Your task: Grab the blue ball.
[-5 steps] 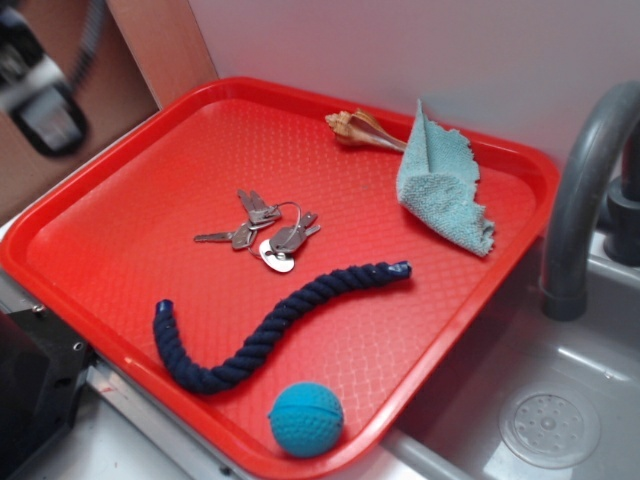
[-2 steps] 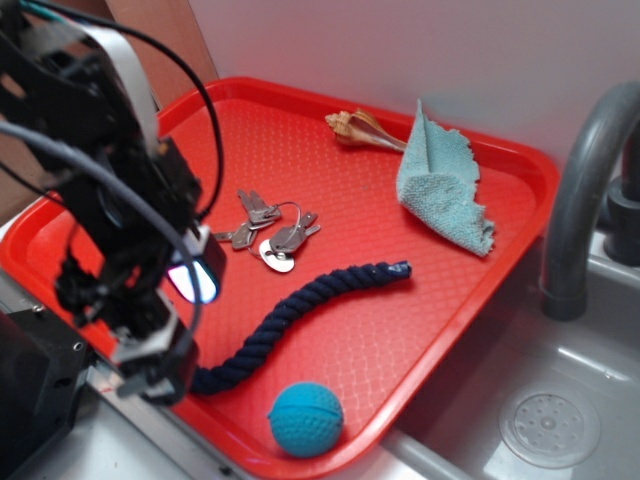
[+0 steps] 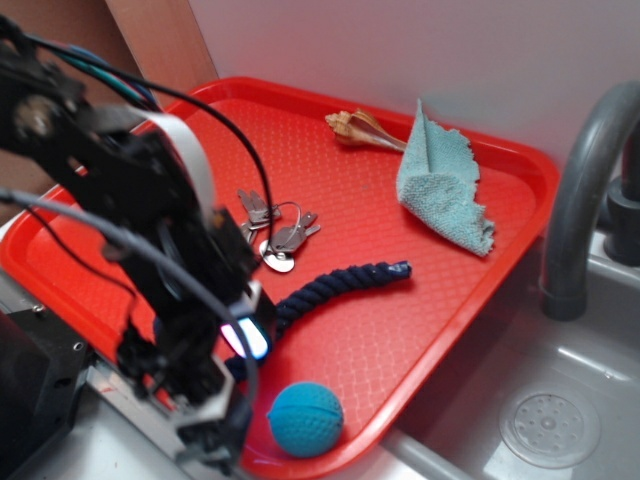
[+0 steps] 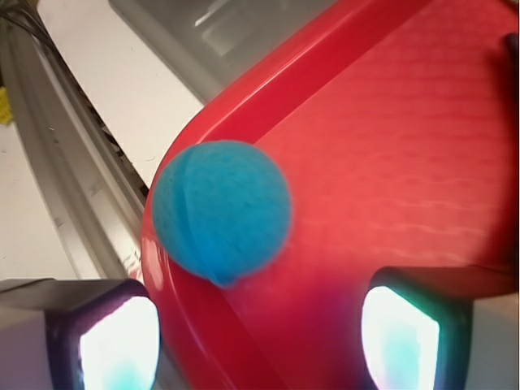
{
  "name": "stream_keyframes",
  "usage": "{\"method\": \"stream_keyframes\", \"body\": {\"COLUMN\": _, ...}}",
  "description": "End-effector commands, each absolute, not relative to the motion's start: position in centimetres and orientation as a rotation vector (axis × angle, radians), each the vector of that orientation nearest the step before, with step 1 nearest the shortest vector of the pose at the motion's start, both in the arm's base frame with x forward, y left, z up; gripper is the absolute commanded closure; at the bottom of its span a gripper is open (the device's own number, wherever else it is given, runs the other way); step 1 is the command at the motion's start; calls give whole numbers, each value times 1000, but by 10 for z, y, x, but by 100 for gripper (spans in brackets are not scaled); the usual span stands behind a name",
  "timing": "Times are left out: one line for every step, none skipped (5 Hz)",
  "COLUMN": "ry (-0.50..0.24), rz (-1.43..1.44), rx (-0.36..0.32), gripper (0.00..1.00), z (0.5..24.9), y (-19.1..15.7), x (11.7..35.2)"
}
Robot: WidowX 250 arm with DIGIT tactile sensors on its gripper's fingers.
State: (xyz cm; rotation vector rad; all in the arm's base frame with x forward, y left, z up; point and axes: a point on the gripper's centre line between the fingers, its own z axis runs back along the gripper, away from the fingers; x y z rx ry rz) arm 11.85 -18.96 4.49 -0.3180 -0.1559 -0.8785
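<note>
The blue ball [image 3: 305,418] lies in the near corner of the red tray [image 3: 120,200], close to its front rim. In the wrist view the blue ball [image 4: 221,213] sits just ahead of my gripper [image 4: 260,341], not between the fingers. The gripper is open, its two glowing pads [image 4: 118,345] wide apart with only tray between them. In the exterior view my gripper [image 3: 222,435] hangs at the tray's front edge, just left of the ball.
A dark navy rope [image 3: 340,280] curves across the tray behind the ball. Keys [image 3: 280,235], a shell [image 3: 360,130] and a pale blue cloth [image 3: 440,180] lie farther back. A sink [image 3: 545,425] with a grey faucet [image 3: 580,190] is on the right.
The arm has swung in from the upper left, across the tray toward its front corner, and now stands just left of the ball. The ball has not moved.
</note>
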Motion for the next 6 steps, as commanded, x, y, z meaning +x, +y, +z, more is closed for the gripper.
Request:
{"method": "stream_keyframes", "body": {"ry": -179, "rz": -946, "rx": -335, "gripper": 0, "z": 40, "y": -228, "x": 112}}
{"method": "stream_keyframes", "body": {"ry": -219, "rz": -922, "rx": -350, "gripper": 100, "z": 50, "y": -228, "x": 117}}
{"method": "stream_keyframes", "body": {"ry": -205, "rz": -924, "rx": -350, "gripper": 100, "z": 63, "y": -216, "x": 122}}
{"method": "stream_keyframes", "body": {"ry": -194, "rz": -911, "rx": -283, "gripper": 100, "z": 81, "y": -198, "x": 128}}
{"method": "stream_keyframes", "body": {"ry": -181, "rz": -712, "rx": -178, "gripper": 100, "z": 124, "y": -151, "x": 143}}
{"method": "stream_keyframes", "body": {"ry": -205, "rz": -463, "rx": -156, "gripper": 100, "z": 173, "y": -100, "x": 157}}
